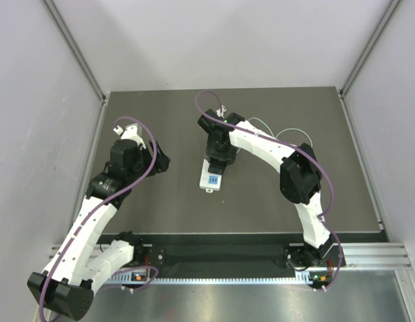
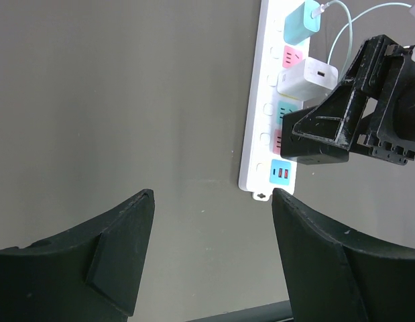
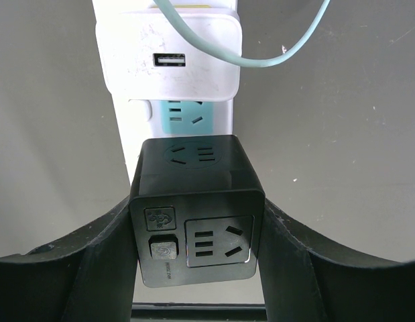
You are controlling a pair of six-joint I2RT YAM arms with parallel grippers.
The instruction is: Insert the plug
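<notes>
My right gripper (image 3: pixel 198 209) is shut on a black cube adapter (image 3: pixel 197 215) with sockets on its faces, and holds it over the long white power strip (image 3: pixel 130 134), just near of a teal socket (image 3: pixel 187 114). I cannot tell whether it is seated. The teal-green plug (image 2: pixel 302 19) stands on the strip's far end in the left wrist view, its thin pale cable (image 2: pixel 354 23) curving away. A white square block (image 2: pixel 306 76) sits on the strip beside it. My left gripper (image 2: pixel 212 196) is open and empty, left of the strip's near end (image 2: pixel 264 134).
In the top view the strip's near end (image 1: pixel 212 180) shows below my right gripper (image 1: pixel 219 157); my left gripper (image 1: pixel 160 161) is to its left. Thin cable loops (image 1: pixel 287 134) lie right of the strip. Grey walls enclose the dark table; a metal rail (image 1: pixel 368 251) runs along the front.
</notes>
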